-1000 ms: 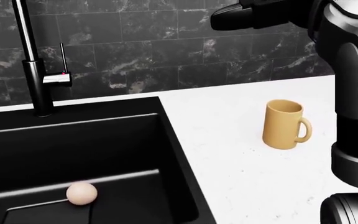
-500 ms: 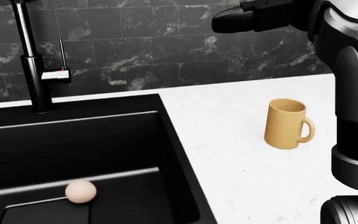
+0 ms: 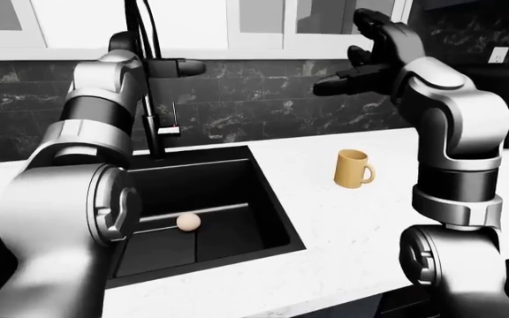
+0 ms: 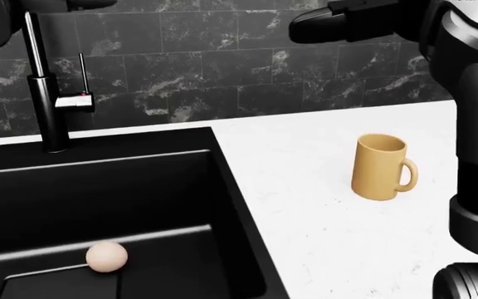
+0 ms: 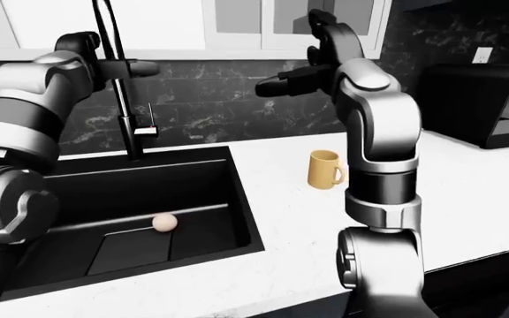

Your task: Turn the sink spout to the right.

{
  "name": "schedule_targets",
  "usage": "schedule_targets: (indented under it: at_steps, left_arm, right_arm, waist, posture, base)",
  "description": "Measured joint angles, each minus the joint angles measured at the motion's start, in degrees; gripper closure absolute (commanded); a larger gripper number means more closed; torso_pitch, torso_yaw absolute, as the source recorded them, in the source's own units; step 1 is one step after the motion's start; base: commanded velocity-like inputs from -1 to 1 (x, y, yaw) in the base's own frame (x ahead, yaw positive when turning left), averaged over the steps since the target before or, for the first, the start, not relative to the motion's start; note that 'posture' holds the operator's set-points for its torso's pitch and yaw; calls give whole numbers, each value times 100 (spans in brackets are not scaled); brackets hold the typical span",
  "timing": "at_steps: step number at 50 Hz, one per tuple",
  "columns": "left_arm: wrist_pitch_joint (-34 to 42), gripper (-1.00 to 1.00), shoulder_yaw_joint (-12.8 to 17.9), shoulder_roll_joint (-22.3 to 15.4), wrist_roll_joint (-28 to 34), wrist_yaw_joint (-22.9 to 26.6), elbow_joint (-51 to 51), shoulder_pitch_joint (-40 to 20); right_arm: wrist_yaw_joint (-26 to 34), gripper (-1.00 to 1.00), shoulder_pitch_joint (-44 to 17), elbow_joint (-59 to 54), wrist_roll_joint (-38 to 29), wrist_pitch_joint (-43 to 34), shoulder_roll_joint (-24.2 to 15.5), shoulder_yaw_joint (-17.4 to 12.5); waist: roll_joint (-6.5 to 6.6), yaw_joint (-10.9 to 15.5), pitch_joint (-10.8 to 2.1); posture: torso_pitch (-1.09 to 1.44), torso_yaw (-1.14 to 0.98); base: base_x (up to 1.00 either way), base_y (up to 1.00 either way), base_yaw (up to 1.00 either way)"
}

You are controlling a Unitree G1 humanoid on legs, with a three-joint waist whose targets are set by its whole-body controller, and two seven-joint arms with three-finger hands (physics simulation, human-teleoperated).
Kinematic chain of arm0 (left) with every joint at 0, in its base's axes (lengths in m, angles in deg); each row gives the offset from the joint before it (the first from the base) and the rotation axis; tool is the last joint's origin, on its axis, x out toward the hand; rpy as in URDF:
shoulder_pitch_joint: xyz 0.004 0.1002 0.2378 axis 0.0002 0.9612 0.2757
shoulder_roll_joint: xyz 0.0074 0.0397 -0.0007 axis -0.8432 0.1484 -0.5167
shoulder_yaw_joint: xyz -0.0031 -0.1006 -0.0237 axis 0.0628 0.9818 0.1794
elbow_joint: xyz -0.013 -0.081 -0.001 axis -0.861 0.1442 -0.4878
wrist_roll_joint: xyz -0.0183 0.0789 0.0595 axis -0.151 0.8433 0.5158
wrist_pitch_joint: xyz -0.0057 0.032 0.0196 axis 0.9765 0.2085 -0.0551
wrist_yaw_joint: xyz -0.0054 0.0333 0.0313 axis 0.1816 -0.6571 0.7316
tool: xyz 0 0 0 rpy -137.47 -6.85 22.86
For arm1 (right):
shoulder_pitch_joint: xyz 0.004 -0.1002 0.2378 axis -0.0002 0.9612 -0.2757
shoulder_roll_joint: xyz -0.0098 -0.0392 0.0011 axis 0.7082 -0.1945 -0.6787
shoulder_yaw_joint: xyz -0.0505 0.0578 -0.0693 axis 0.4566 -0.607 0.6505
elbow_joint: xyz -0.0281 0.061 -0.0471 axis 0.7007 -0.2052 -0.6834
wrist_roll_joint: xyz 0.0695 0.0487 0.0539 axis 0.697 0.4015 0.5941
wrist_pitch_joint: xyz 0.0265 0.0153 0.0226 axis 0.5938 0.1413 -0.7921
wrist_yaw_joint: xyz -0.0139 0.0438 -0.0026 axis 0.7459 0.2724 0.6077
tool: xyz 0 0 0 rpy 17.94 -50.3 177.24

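Our left hand [image 5: 117, 66], fingers open about the spout [image 5: 113, 46], should close, then sweep right; right hand [image 5: 312, 66] hangs open.

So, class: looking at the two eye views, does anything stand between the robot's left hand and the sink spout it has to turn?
Nothing visible does. The left hand is raised right at the upright black spout, its fingers reaching past the pipe. The mug stands far off on the counter and the egg lies low in the sink.
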Motion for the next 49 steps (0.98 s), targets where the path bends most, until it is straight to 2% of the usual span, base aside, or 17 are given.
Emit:
schedule_targets:
  at_steps: [24, 49]
  left_arm:
    - [-92, -100, -65, 584, -151, -104, -31, 122]
    - [5, -100, -234, 1080, -190, -242, 102, -223]
  right_arm:
    - [-27, -100, 94, 101, 46, -52, -20, -24]
    - [-58, -100, 199, 278, 153, -127, -95, -89]
  waist:
    - [-27, 0, 5]
    - [-59, -16, -5]
  posture:
    - [-62, 0]
    - [-62, 0]
  base:
    - [0, 0, 0]
    - [0, 0, 0]
